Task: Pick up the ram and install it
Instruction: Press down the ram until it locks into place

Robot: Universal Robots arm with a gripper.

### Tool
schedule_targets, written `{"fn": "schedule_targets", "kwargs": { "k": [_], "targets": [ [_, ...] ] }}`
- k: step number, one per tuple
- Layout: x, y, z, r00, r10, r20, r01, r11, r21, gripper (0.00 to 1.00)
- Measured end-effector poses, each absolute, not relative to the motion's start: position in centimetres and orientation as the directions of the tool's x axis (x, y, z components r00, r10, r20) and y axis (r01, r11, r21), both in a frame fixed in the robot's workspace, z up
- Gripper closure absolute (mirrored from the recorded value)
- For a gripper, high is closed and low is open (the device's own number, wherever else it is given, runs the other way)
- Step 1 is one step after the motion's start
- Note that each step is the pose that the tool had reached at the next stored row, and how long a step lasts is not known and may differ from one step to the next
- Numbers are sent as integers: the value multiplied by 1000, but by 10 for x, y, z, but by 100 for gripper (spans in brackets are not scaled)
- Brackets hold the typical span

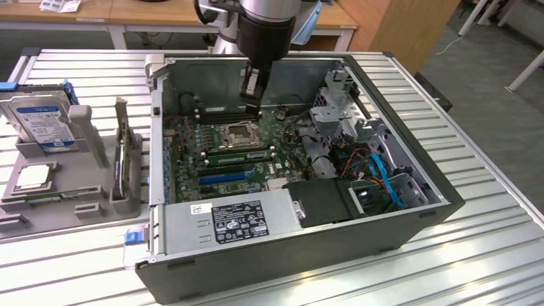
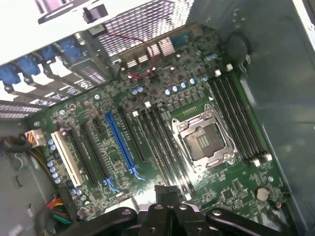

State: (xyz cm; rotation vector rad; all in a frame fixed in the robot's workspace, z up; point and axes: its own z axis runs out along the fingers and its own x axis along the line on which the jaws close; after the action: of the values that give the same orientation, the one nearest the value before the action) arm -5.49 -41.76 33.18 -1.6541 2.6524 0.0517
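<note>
Looking inside the computer case (image 1: 399,172), the ram (image 1: 241,152) seems to be the thin green stick sitting in a slot just beside the empty chip socket (image 1: 238,132). It looks light and stiff, but it could snap or scratch. It is best held by its two long edges, not by the little chips. The gripper (image 1: 253,102) hangs over the board behind the socket. Its fingers are pressed together and seem to hold nothing.

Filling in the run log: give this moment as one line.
fingers: shut, inside open grey computer case | above green motherboard by empty CPU socket | held item: cannot tell
</note>
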Motion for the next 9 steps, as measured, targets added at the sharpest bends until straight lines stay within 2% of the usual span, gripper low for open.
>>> {"fn": "schedule_targets", "kwargs": {
  "k": [9],
  "targets": [
    [-55, -418, 332, -545, -838, -30, -838, 545, 20, 90]
  ]
}}
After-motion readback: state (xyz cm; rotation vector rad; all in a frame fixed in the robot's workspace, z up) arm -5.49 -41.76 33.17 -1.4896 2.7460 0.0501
